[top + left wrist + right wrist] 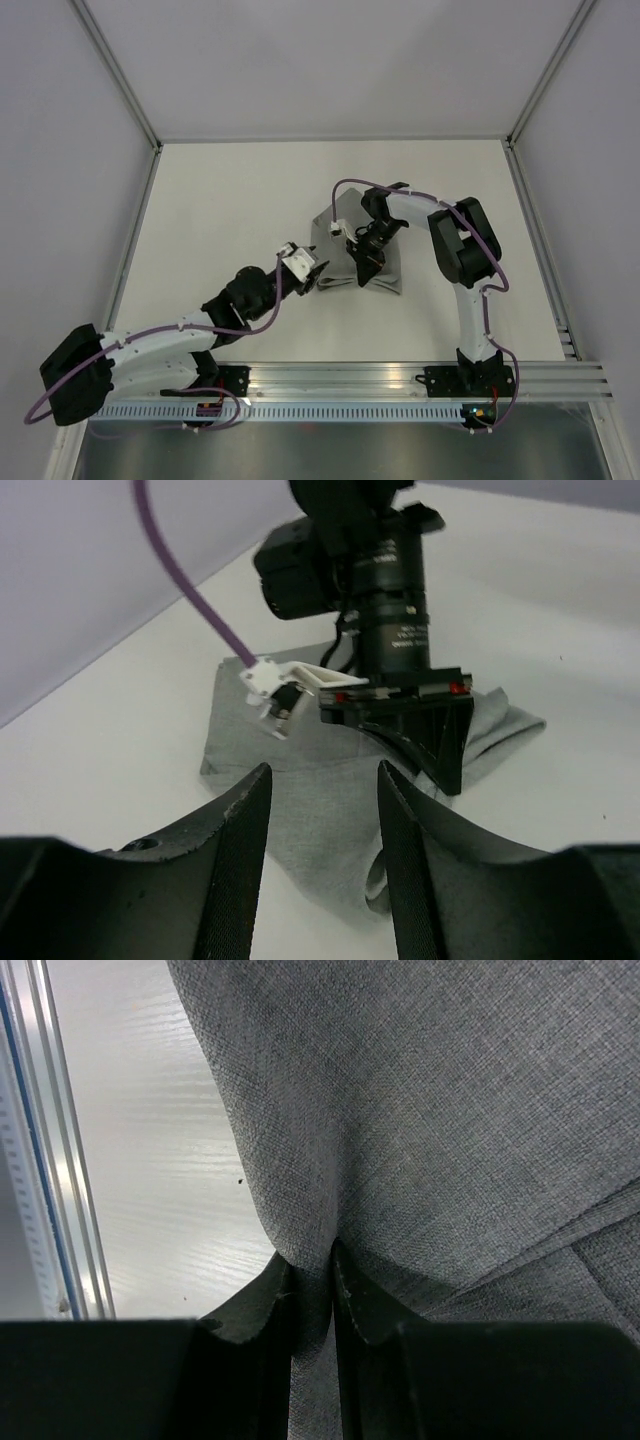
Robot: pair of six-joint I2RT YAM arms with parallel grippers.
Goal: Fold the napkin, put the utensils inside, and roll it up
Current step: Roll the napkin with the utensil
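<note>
The jaws of the right gripper [312,1260] are clamping a raised fold of the napkin [388,268], while those of the left gripper [323,775] are standing apart, holding nothing. The white table [230,220] is carrying the grey cloth near its middle, bunched and partly folded, its near edge running left to right. The cloth is lying just far and right of the left gripper, which is hovering at its near-left corner, so the right arm is sitting nearer. No utensils are showing.

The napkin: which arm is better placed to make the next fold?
Right, probably. The right gripper is shut on a pinch of the napkin; the left gripper is open at its edge, gripping nothing.
</note>
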